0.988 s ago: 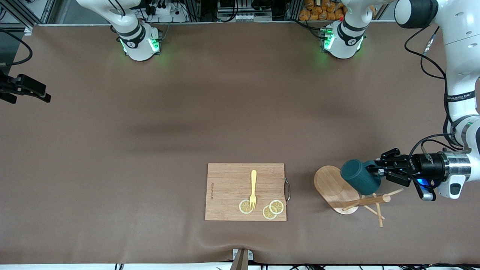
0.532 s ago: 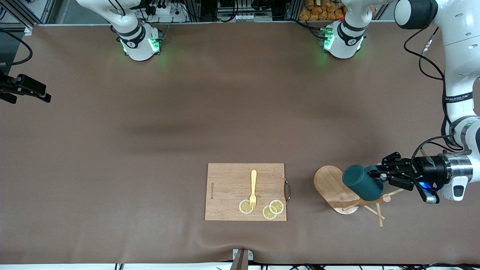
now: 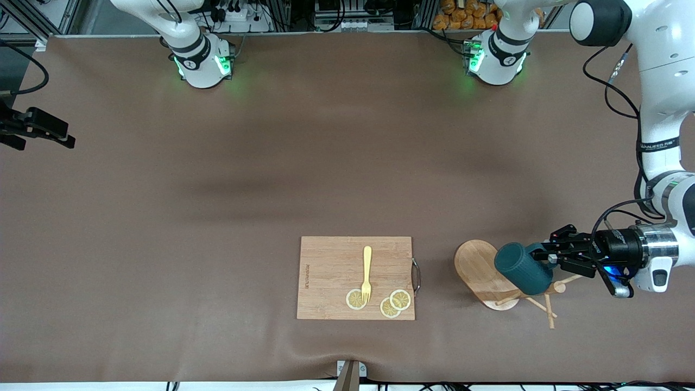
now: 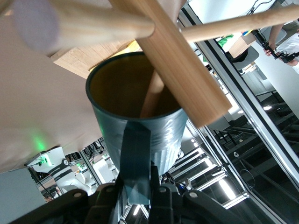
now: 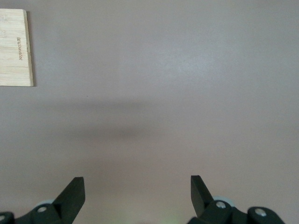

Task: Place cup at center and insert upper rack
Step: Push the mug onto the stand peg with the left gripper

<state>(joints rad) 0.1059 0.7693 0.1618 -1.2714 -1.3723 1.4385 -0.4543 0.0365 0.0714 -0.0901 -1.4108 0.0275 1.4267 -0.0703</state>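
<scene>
The cup (image 3: 522,269) hangs tilted over the upper rack (image 3: 488,274), hiding most of the rack's post; in the left wrist view a peg (image 4: 152,100) runs into the cup's mouth, its tip lost in the dark inside. The left tool (image 3: 549,256) is clamped on the cup's handle (image 4: 135,163), its fingertips largely hidden there. The rack stands toward the left arm's end of the surface (image 3: 271,163), beside the cutting board (image 3: 331,277), which the right wrist view cuts off. The right tool (image 5: 138,191) waits, spread wide and holding nothing.

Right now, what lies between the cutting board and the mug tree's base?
Only bare table between the cutting board and the mug tree, in the front view.
</scene>
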